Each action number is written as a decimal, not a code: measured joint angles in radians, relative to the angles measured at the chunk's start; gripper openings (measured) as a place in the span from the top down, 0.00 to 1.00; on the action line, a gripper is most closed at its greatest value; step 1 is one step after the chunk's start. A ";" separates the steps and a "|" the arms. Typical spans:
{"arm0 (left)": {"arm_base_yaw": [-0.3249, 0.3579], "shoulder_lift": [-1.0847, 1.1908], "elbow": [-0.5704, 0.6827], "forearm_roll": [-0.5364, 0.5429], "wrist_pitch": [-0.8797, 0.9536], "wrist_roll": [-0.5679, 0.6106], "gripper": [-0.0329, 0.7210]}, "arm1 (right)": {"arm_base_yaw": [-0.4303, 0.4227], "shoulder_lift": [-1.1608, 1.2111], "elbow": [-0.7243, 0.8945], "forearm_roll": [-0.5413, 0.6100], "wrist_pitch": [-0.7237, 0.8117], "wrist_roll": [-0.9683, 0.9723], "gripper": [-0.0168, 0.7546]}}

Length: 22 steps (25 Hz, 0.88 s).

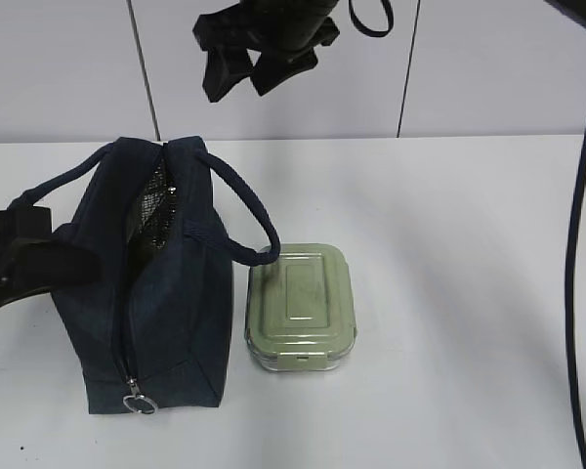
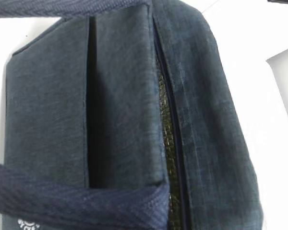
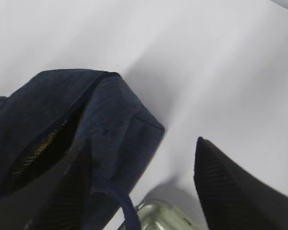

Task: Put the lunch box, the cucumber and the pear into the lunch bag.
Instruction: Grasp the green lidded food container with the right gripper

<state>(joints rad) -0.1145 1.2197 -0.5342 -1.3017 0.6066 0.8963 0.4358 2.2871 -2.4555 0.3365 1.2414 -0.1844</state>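
The navy lunch bag [image 1: 166, 293] lies on the white table, left of centre, its top zipper partly open and silver foil lining [image 1: 154, 210] showing. The sage-green lunch box [image 1: 301, 308] stands closed on the table, just right of the bag under one strap handle [image 1: 249, 205]. My left gripper [image 1: 10, 256] is at the bag's left side, shut on the other strap handle [image 2: 86, 203]; its fingers do not show in the left wrist view. My right gripper [image 1: 259, 68] hangs open and empty, high above the bag [image 3: 110, 120] and box [image 3: 158, 215]. The cucumber and pear are not in view.
A metal ring pull [image 1: 139, 403] hangs at the bag's near end. A black cable [image 1: 574, 254] runs down the right side. A tiled wall [image 1: 469, 68] stands behind the table. Bare white tabletop [image 1: 469, 342] lies right of the box.
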 joint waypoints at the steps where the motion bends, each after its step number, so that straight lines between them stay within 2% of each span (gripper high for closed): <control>1: 0.000 0.000 0.000 0.000 0.000 0.000 0.98 | -0.009 -0.001 0.000 -0.008 0.005 0.010 0.31; 8: 0.000 0.000 0.000 0.000 0.001 0.000 0.98 | -0.109 -0.057 0.068 -0.019 0.009 0.057 0.31; 14: 0.000 0.000 0.000 0.000 0.001 0.000 0.98 | -0.226 -0.133 0.229 -0.010 0.009 0.058 0.31; 17: 0.000 0.000 0.000 0.000 0.001 0.000 0.98 | -0.281 -0.155 0.338 0.027 0.007 0.025 0.31; 22: 0.000 0.000 0.000 0.001 0.002 0.000 0.98 | -0.347 -0.187 0.543 0.158 0.001 -0.083 0.31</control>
<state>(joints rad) -0.1145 1.2197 -0.5342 -1.3007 0.6086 0.8963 0.0892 2.1004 -1.9126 0.4941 1.2426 -0.2673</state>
